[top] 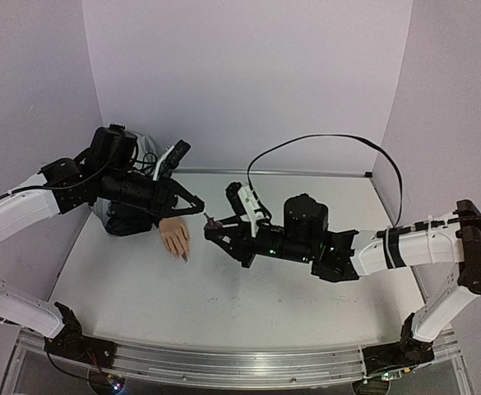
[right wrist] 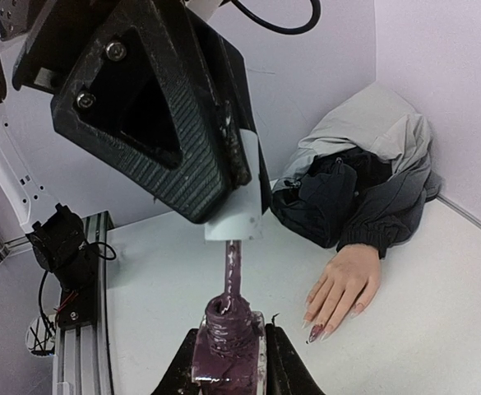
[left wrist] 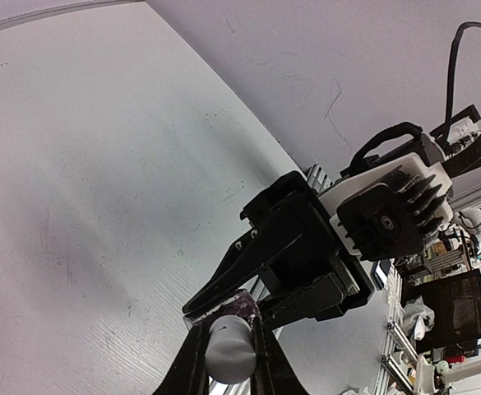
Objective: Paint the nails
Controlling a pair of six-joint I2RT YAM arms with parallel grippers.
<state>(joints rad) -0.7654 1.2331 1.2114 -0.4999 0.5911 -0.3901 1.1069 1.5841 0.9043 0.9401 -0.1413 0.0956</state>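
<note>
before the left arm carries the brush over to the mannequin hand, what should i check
1. Right gripper clamped on the nail-polish bottle: ok.
2. Left gripper clamped on the white cap: ok.
3. The brush stem clear of the bottle neck: not ok, its lower end is inside the neck.
4. Polish load on the bristles: cannot tell, they are hidden in the bottle.
5. The mannequin hand flat, palm down, nothing over its fingers: ok.
6. Which of the nails are unpainted: cannot tell; one tip looks dark purple, the rest are too small to judge.
</note>
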